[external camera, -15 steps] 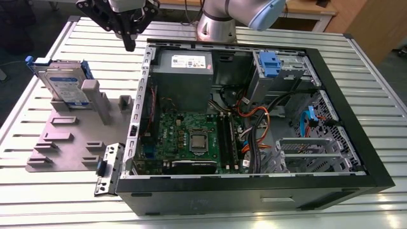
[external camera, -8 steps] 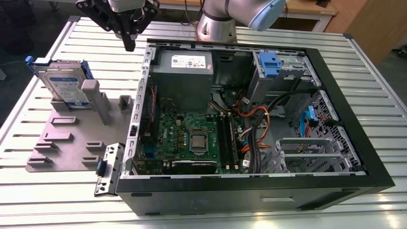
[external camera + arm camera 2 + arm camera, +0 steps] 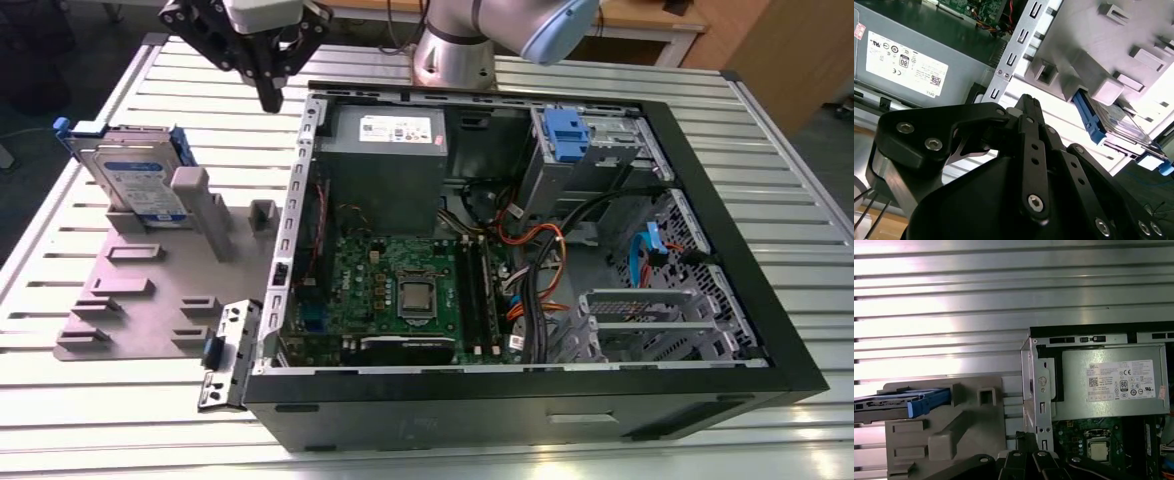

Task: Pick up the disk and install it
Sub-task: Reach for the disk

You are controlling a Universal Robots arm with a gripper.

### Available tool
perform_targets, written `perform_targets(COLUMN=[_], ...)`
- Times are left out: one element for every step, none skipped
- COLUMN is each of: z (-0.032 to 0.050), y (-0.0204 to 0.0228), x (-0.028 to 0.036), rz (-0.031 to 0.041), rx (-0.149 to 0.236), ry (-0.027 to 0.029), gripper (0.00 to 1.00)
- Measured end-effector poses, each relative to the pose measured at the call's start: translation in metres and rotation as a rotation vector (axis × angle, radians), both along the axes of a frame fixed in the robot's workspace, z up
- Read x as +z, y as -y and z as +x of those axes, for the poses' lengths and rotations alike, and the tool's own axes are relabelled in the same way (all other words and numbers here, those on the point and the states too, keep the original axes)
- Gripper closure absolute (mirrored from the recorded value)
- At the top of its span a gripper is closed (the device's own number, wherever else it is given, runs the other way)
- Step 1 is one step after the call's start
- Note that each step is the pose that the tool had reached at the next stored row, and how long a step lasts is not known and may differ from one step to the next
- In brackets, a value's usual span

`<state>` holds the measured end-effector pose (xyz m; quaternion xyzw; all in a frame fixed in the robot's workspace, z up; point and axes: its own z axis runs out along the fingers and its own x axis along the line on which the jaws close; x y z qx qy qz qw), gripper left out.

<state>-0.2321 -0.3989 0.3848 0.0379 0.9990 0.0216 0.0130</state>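
Above the table [image 3: 747, 150] | hand [image 3: 272, 96] closed (empty) | disk [image 3: 138, 185] upright in fixture [image 3: 147, 290]

Gripper [image 3: 272, 95] hangs pointing down, jaws pressed together, empty

White sticker [image 3: 1121, 381] on the grey power supply box [image 3: 1074, 390], seen in both wrist views. It has rows of small black marks, round signs and a square code, and I can't read a line of it with certainty. In the exterior view the disk [image 3: 127, 145] carries a white-and-blue label [image 3: 140, 190], with print too small for me to read.
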Motion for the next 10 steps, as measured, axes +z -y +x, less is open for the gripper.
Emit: perform_targets(z=[-0.0016, -0.0039, -0.0063, -0.0087, -0.0111, -0.0133, -0.0152, -0.0172, -0.0192, -0.0211], y=[0.0000, -0.0001, -0.0003, -0.0005, -0.0007, -0.0010, -0.0012, -0.0014, -0.0017, -0.0019], x=[-0.0003, -0.0007, -0.0011, -0.0014, -0.0019, -0.0023, -0.0028, -0.0033, -0.0038, -0.0043], rz=[0.0000, 0.0002, 0.0002, 0.0002, 0.0002, 0.0001, 0.0002, 0.0001, 0.0001, 0.0002], rx=[0.000, 0.000, 0.000, 0.000, 0.000, 0.000, 0.000, 0.000, 0.000, 0.000], ry=[0.0000, 0.0003, 0.0003, 0.0003, 0.0003, 0.0003, 0.0003, 0.0003, 0.0003, 0.0003], gripper=[0.89, 0.89, 0.89, 0.89, 0.89, 0.89, 0.89, 0.89, 0.89, 0.89])
